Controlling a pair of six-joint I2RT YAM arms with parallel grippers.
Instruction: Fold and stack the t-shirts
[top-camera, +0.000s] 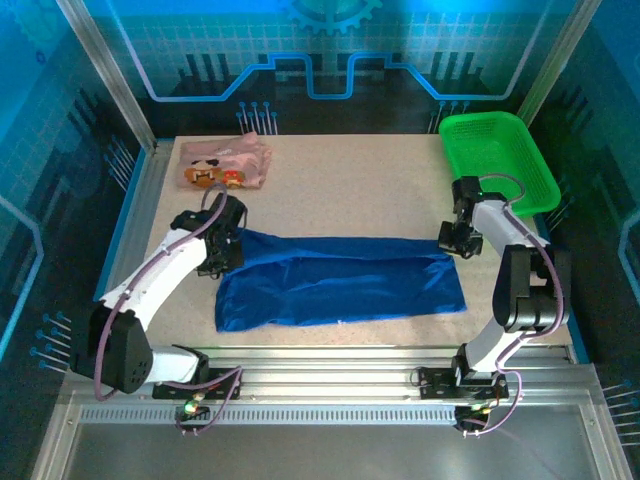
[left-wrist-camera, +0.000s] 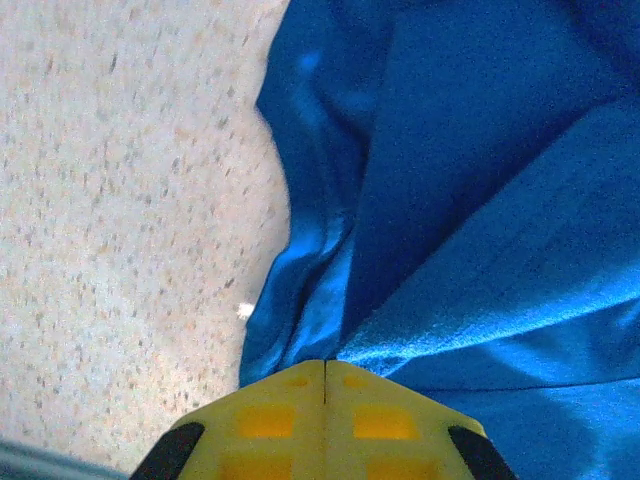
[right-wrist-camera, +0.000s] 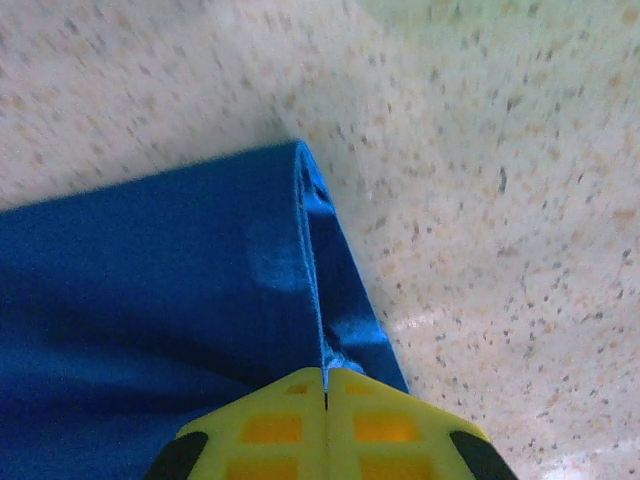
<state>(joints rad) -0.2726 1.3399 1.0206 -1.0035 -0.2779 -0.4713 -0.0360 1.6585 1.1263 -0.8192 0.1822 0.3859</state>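
The royal-blue t-shirt (top-camera: 340, 280) lies as a long folded band across the middle of the table. My left gripper (top-camera: 222, 255) is shut on its far left corner; in the left wrist view the blue cloth (left-wrist-camera: 470, 200) bunches into the closed yellow jaws of that gripper (left-wrist-camera: 325, 368). My right gripper (top-camera: 450, 240) is shut on the far right corner, where the folded edge of the blue cloth (right-wrist-camera: 200, 300) runs into its closed yellow jaws (right-wrist-camera: 326, 375). The pale pink t-shirt (top-camera: 225, 165) with cartoon faces lies crumpled at the back left, apart from both grippers.
A green mesh basket (top-camera: 530, 170) stands at the back right, close behind the right arm. Bare speckled tabletop (top-camera: 350, 180) lies between the pink shirt and the basket. A metal rail (top-camera: 380, 360) runs along the near edge.
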